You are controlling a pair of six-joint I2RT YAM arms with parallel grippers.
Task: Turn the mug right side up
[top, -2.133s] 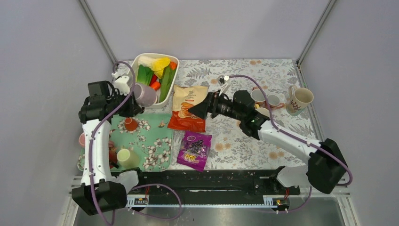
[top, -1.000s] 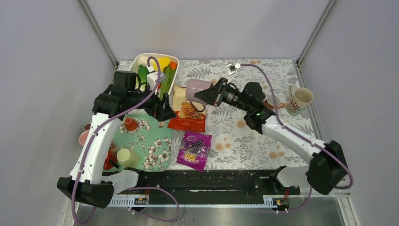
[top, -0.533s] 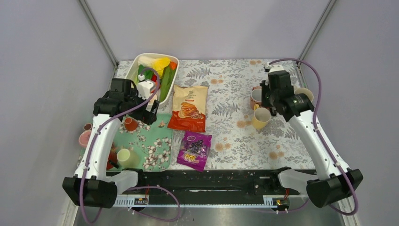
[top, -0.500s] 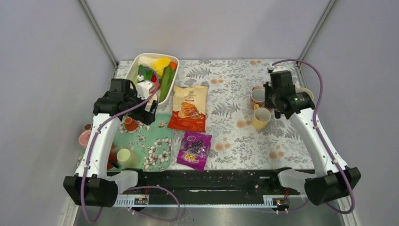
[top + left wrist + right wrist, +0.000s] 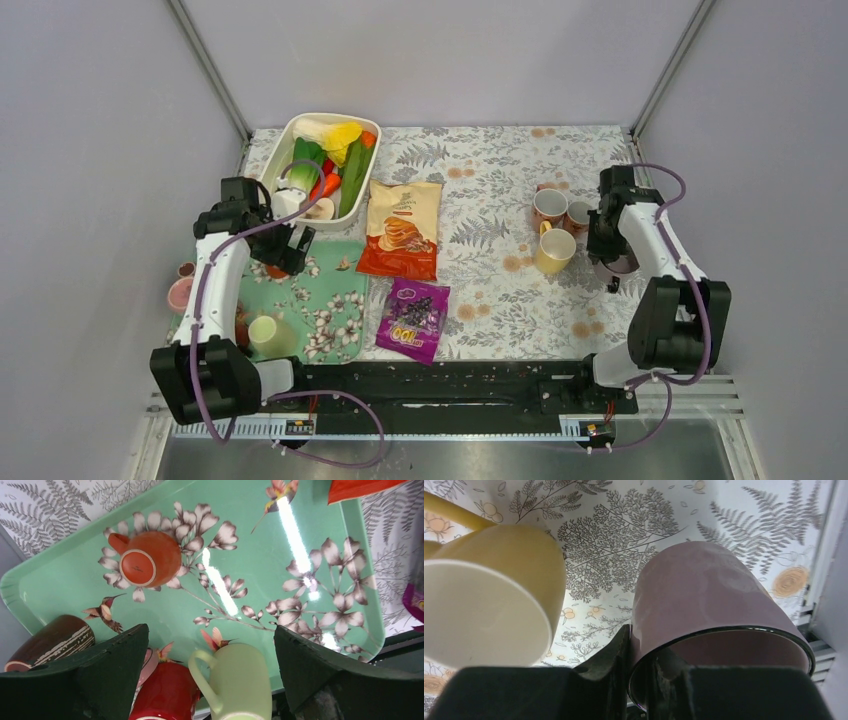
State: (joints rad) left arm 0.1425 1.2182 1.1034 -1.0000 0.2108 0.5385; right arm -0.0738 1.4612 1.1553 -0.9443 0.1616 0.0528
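While left hand (image 5: 207,650) hangs spread over green floral tray (image 5: 260,580), right hand (image 5: 639,680) pinches wall of mauve ceramic mug (image 5: 704,590), mouth up, just beside yellow ceramic mug (image 5: 499,580) near right edge of surface (image 5: 614,530).

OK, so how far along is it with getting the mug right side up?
Looks done: the mauve mug stands rim up, apparently on the tablecloth, beside the yellow mug. In hand: the right pincer is shut on its wall, one finger inside, one outside. To do: release and pull clear. The left pincer hangs open above the green tray, holding nothing.
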